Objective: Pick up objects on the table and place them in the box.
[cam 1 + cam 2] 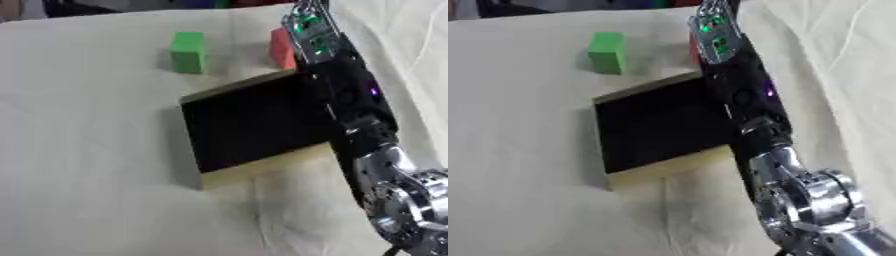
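Your right hand reaches past the box toward the red block at its far right corner; the fingers are open, well above the table. The green block stands beyond the box.

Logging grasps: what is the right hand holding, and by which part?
Nothing: the right hand is open, well above the table.

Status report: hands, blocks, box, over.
Right hand open, well above table. Left hand unseen. Green block on table, outside box. Nothing blocking.
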